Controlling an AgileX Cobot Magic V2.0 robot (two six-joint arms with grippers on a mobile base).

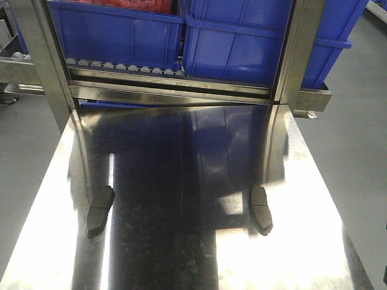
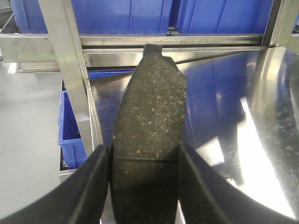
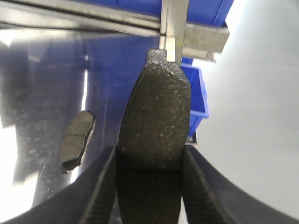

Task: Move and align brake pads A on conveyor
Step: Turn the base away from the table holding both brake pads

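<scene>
Right up against the left wrist lens, the left gripper (image 2: 144,156) is pinching the left-held pad (image 2: 149,102), a speckled dark-grey brake pad. The black ribbed fingers (image 2: 88,186) press on its long edges, close to the thin groove across its middle. The pad points forward towards the roller rack (image 2: 140,44), with the shiny steel tabletop (image 2: 261,116) spreading away to its right

The right wrist view shows much the same. The right gripper (image 3: 149,156) is clamped on the right-held pad (image 3: 159,107), one finger on either long edge, the pad's notched end aimed at a steel post of the rack. Grey floor lies off to the right

From the front view neither claw shows. Two more pads lie flat on the tabletop, well apart. The left loose pad (image 1: 101,211) is near the foot of the left post's reflection, and the right loose pad (image 1: 261,208) is near the right one. Both run roughly lengthwise towards the rack, where blue bins (image 1: 115,30) sit on the rollers. One loose pad also shows in the right wrist view, left of the held one, and I cannot tell which of the two it is
</scene>
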